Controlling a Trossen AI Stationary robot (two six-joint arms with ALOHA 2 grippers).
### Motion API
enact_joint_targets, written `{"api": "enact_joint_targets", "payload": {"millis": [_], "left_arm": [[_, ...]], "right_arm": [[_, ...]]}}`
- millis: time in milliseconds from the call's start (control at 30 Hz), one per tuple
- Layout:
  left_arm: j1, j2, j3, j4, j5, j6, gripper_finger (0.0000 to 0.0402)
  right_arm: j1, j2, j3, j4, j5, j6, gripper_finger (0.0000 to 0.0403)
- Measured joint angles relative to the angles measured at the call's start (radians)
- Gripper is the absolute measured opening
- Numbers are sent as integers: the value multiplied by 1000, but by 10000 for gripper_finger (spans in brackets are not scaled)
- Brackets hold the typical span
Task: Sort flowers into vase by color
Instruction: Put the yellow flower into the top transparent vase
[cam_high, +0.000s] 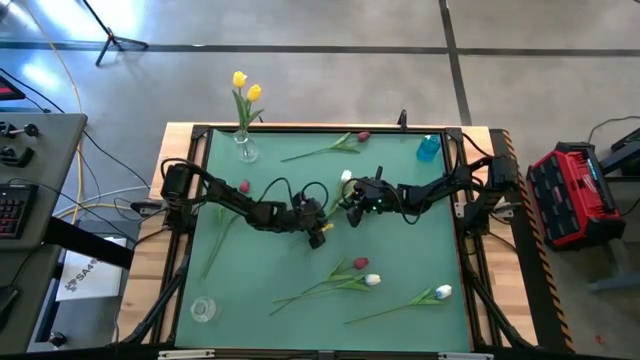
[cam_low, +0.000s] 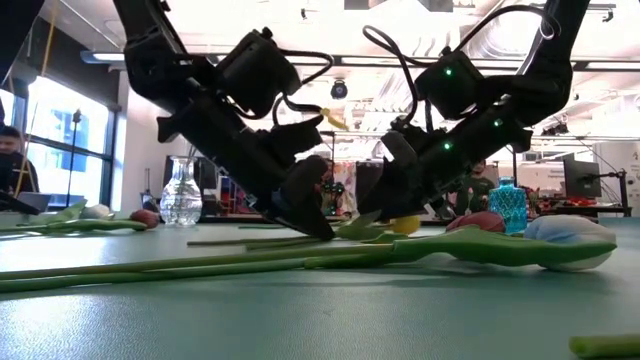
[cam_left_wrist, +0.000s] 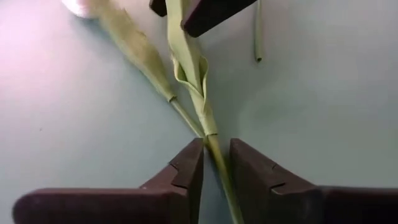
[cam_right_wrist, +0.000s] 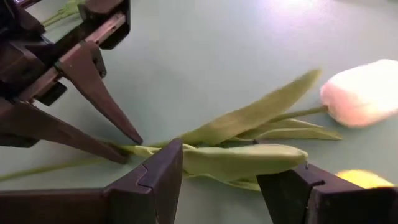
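1. The left gripper (cam_left_wrist: 216, 163) sits low in the middle of the table; its fingers (cam_left_wrist: 186, 165) are pulled in narrow around a thin green stem (cam_left_wrist: 211, 134), but they do not pinch it yet.
2. The right gripper (cam_right_wrist: 217, 177) is just beside it, standing wide over the leaves (cam_right_wrist: 239, 158) of the same flower; another flower's white head (cam_right_wrist: 364, 93) lies close by.
3. The stem is skinny and could slip out when the arm lifts; that is my guess.
4. Two stems cross right there; the wrong one could get dragged along.
5. The two grippers are very near each other and could bump.
6. A yellow head (cam_right_wrist: 367, 179) is cut off at the picture edge; I cannot tell whose stem it has.
7. Other flowers (cam_high: 350, 280) lie near the front; the vase (cam_high: 245, 148) with yellow flowers stands at the far edge, well apart.
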Motion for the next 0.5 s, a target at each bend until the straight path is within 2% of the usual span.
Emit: {"api": "enact_joint_targets", "payload": {"millis": [133,333,500], "left_arm": [[5,0,0,-2,11,7,51],[5,-3,0,-4,-8,7,6],[5,-3,2,-5,-30,-13,4]], "right_arm": [[0,0,0,5,0,0,183],[0,0,0,5,-9,-8,183],[0,0,0,7,-13,-7,183]]}}
